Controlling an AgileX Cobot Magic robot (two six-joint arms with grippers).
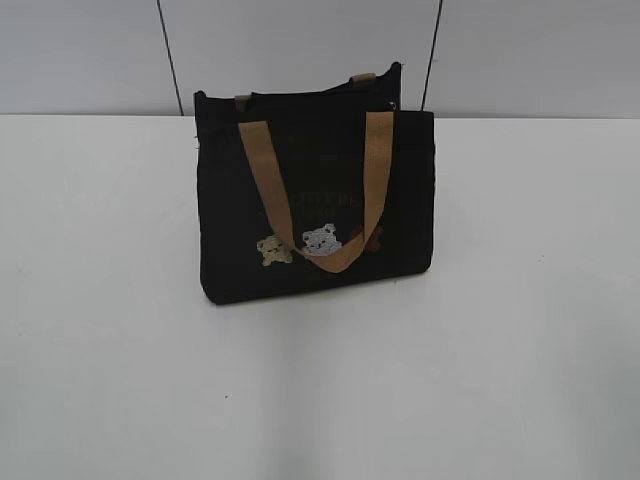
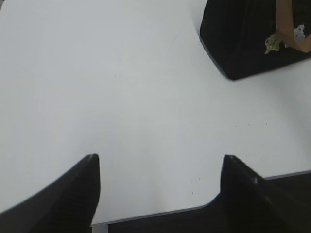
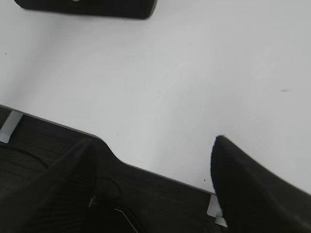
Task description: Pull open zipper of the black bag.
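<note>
The black bag [image 1: 315, 200] stands upright on the white table [image 1: 110, 300], tan handles hanging down its front over small bear patches. Its zipper pull does not show clearly along the top edge. In the left wrist view the bag's lower corner [image 2: 243, 43] lies at the upper right, far from my left gripper [image 2: 160, 158], which is open over bare table near the front edge. In the right wrist view only the bag's bottom strip [image 3: 97, 7] shows at the top. My right gripper [image 3: 155, 143] is open at the table's front edge, holding nothing. Neither gripper appears in the exterior view.
A pale wall with two dark vertical seams [image 1: 170, 55] rises behind the table. The table's front edge [image 3: 48, 124] and dark floor lie under both grippers.
</note>
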